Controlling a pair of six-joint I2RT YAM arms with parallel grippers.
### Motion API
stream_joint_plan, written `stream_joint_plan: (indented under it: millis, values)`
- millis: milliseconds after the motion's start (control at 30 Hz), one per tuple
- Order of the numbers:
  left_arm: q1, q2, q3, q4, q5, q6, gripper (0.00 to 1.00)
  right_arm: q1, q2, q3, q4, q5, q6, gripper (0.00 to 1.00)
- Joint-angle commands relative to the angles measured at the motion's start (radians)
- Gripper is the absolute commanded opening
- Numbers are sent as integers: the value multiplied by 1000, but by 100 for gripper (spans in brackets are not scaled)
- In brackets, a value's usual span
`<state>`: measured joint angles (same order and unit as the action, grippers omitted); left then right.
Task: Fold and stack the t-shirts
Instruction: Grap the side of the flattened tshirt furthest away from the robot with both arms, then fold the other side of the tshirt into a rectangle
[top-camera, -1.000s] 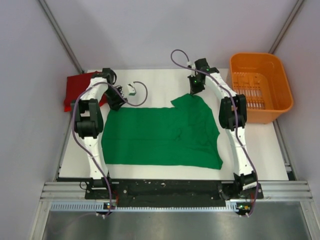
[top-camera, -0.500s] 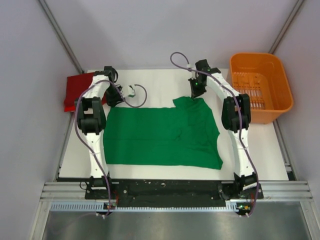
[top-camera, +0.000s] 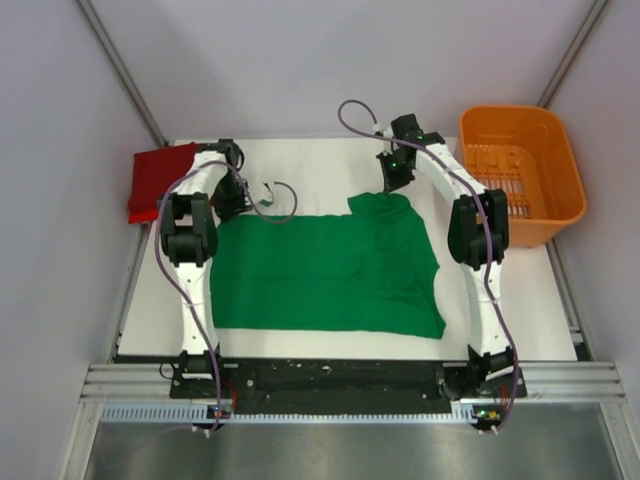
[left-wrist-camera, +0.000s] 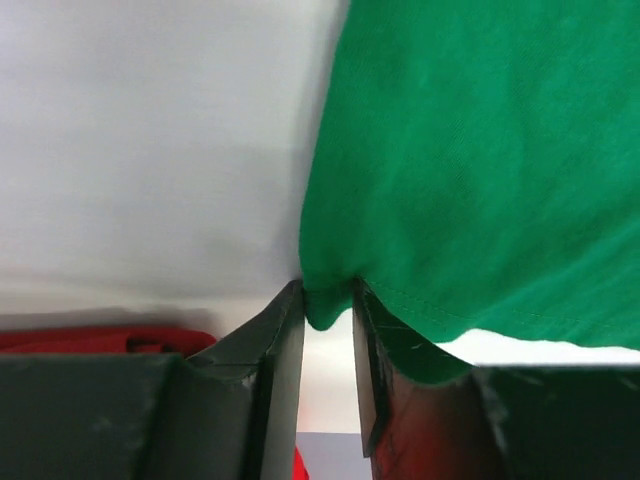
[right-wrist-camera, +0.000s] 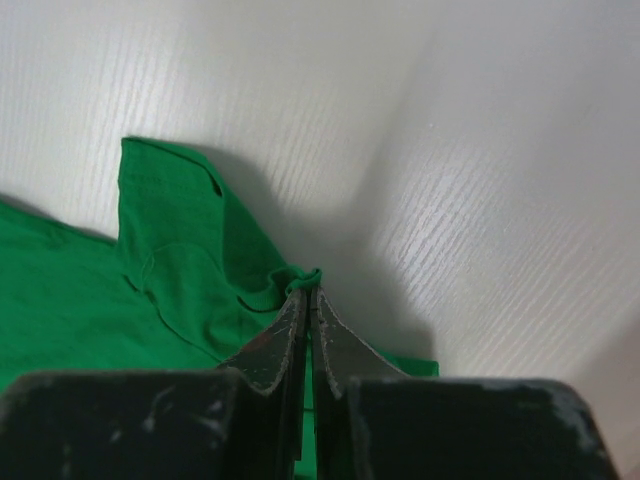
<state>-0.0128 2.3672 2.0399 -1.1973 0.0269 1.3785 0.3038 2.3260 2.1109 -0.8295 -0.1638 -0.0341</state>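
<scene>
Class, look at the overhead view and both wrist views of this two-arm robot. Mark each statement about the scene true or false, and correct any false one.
1. The green t-shirt lies spread out on the table. True.
2. The red t-shirt is stacked on the green one. False: it lies apart, at the table's far left edge.
3. The right end effector is shut on a fold of the green t-shirt. True.
4. The left end effector is open and holds nothing. False: it pinches the green t-shirt's edge.
5. The orange basket sits to the right of the green t-shirt. True.
</scene>
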Motion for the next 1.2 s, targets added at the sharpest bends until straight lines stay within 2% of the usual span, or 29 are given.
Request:
stream_joint_plan:
  millis: [0, 33, 67, 267, 533, 700, 900, 1167]
  values:
    - [-29, 26, -9, -27, -18, -7, 19, 9, -109, -28, 15, 20, -15, 0]
    - [-30, 21, -24, -27, -16, 2, 5, 9, -122, -40, 15, 18, -16, 0]
    - [-33, 14, -46, -6, -53, -2, 0, 9, -138, -52, 15, 15, -18, 0]
    - [-30, -120, -138, 126, -79, -116, 0, 15, -313, -240, 44, -26, -6, 0]
    - [-30, -482, -616, 461, -153, -125, 0, 55, -667, -690, 107, -16, 26, 0]
    - [-38, -631, -825, 554, -182, -113, 0, 61, -914, -940, 113, -57, 97, 0]
    - [-39, -741, -911, 533, -197, -124, 0, 64, -1054, -1066, 101, -59, 149, 0]
    - [-62, -855, -952, 495, -213, -147, 0, 63, -1073, -1088, 47, -26, 140, 0]
